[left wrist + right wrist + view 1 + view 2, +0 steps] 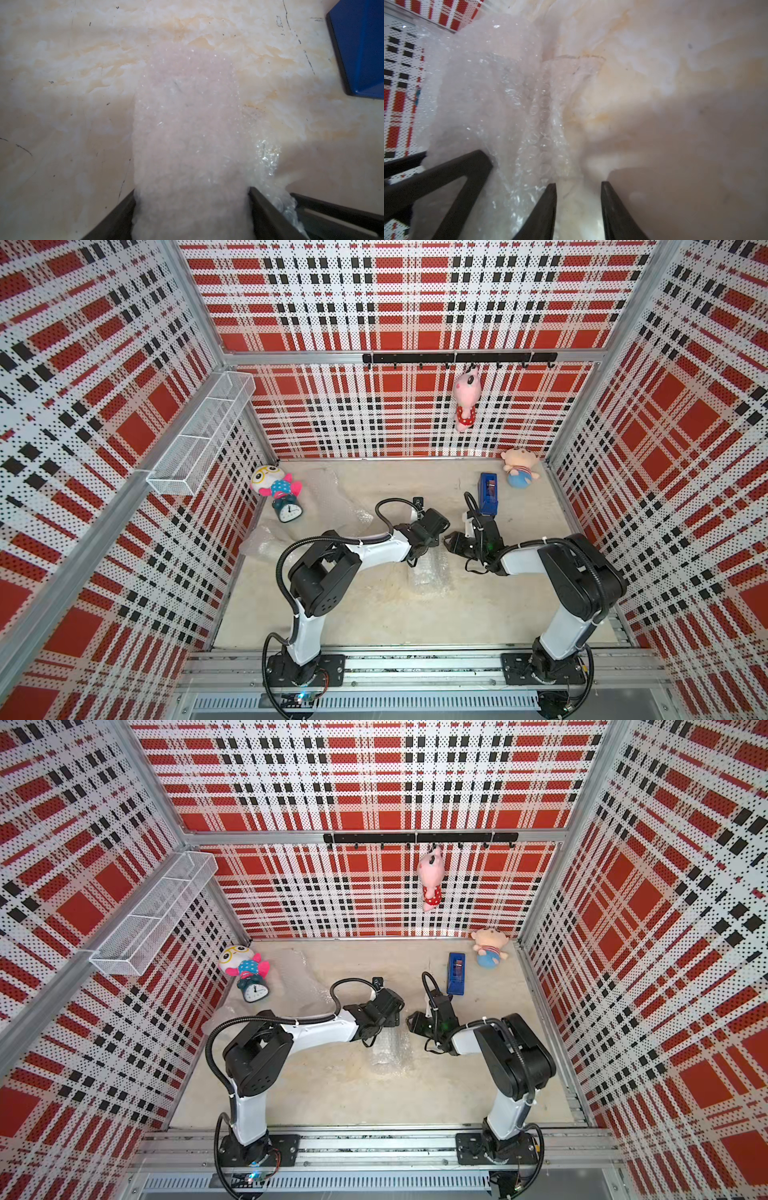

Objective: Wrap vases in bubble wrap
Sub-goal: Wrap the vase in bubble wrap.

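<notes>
Bubble wrap (430, 572) is rolled into a fat, see-through bundle near the middle of the tabletop (374, 614). The bundle looks soft and pinkish-white in the left wrist view (187, 135). What is inside it is too blurry to tell. It is also hard to tell whether it stands up or lies down.

The left claw (192, 190) holds the bundle. Its two black fingers (266, 216) are spread wide, one on each side, and both touch the bubble wrap. A loose, shiny flap sticks out past one finger.

The right claw (579, 184) is just beside the bundle, on the other side from the left claw. Its fingers are a little way apart. The pale tabletop and an edge of the bubble wrap show in the gap, but it holds nothing.

More sheets of bubble wrap (332, 493) lie flat toward the back left. A blue tape dispenser (488, 493) sits behind the right claw. An alarm clock (289, 512) and a toy with glasses (272, 483) are in the back left corner. A doll (519, 468) sits in the back right corner. A pink toy (467, 402) hangs from a hook rail (415, 358) on the back wall. A white wire basket (199, 435) hangs on the left wall.
</notes>
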`<state>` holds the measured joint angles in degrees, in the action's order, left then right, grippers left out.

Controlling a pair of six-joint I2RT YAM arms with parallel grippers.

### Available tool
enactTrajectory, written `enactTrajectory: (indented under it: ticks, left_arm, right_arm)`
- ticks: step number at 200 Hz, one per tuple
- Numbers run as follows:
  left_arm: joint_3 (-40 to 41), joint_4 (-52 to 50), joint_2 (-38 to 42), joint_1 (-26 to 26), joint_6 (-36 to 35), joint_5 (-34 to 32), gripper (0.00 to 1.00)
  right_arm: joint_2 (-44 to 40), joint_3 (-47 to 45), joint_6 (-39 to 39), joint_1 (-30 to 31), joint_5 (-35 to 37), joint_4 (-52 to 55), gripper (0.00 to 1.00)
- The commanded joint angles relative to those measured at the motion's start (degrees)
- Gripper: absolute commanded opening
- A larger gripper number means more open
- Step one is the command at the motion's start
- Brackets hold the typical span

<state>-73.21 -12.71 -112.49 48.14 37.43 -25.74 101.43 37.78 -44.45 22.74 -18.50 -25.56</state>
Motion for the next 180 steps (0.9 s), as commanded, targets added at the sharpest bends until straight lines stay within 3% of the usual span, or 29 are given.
enactTrajectory:
  ticks: [1,51,79,134,180]
  left_arm:
    - [3.5,0.0,-0.3,-0.9,-0.2,7.7,0.78]
    - [5.5,2.9,2.0,-1.9,-0.3,10.0,0.81]
    - [7.8,7.3,3.3,-3.8,0.5,16.3,0.86]
    - [9.8,10.9,6.4,-5.4,1.6,19.9,1.00]
    - [10.3,12.7,7.0,-6.1,1.0,21.7,0.98]
  right_arm:
    - [1.0,-1.3,-2.2,0.2,-6.5,-8.1,0.38]
    - [-2.9,-2.9,-2.7,2.2,-7.5,-13.3,0.36]
    - [-1.6,-1.8,-2.7,4.1,-7.4,-13.2,0.34]
    - [-1.1,-1.9,-2.4,5.6,-5.4,-13.8,0.33]
    - [-1.2,-1.8,-2.1,6.0,-5.0,-13.5,0.33]
